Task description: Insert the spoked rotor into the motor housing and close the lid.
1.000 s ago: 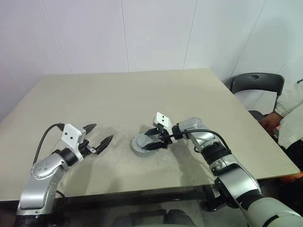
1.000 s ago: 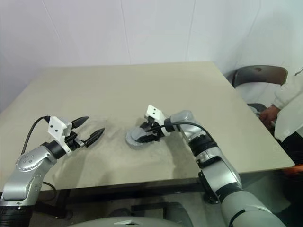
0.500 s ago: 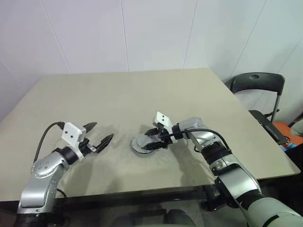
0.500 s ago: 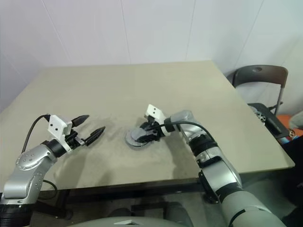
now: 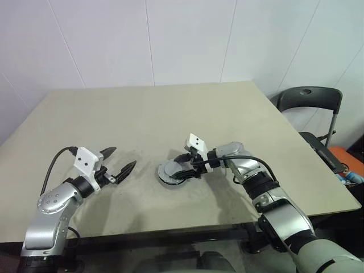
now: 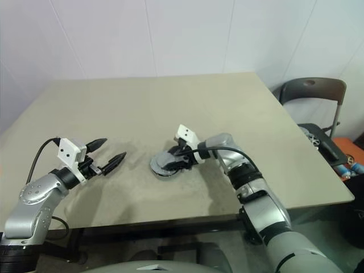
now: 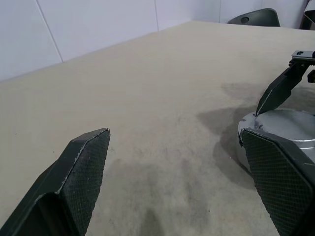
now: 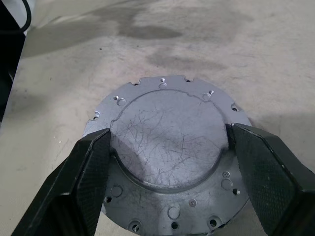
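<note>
The lid (image 8: 170, 147) sits capping the housing (image 5: 166, 180) at mid-table (image 5: 170, 108), with the right gripper (image 5: 183, 166) fingers straddling its raised centre, apart. The left gripper (image 5: 119, 162) hovers spread and empty, well apart. A chair (image 5: 310, 105) stands beyond the table's right edge.

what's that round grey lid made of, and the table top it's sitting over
The lid looks like bare metal, probably aluminium: dull light grey, criss-crossed with fine scratches, small drilled holes round its notched edge. The table has a matte beige top, likely laminate or painted board, with darker smudges near the lid; the exact material is not clear from the look alone.
</note>
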Available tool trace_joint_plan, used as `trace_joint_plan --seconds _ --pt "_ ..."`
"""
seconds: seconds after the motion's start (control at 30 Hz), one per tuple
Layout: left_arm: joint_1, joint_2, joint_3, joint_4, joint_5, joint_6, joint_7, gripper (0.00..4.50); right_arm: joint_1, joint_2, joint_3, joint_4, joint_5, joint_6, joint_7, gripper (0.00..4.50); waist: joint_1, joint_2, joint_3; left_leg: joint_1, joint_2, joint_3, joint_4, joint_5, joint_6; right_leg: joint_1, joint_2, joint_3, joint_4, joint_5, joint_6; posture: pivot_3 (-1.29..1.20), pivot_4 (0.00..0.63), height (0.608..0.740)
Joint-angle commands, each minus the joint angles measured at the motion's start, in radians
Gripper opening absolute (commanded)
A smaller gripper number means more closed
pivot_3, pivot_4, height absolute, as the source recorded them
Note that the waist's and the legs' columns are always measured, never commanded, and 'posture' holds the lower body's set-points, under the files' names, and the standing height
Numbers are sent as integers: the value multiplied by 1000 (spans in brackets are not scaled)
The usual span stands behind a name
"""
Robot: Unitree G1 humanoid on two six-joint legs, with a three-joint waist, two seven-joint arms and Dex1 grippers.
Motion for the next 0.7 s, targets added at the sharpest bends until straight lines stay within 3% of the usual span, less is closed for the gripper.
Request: trace_joint_plan --seconds 0.03,0.7 --pt "-13 -1 11 -13 -1 -23 0 4500 -8 0 -22 -32 3 -26 -25 3474 0 0 0 0 0 0 0 0 0 0 0 0 0 0 0 0 0 740" --pt "-20 -2 7 -12 -2 -22 0 4500 1 -31 12 3 -53 -108 -6 3474 1 0 0 0 0 0 0 0 0 0 0 0 0 0 0 0 0 740"
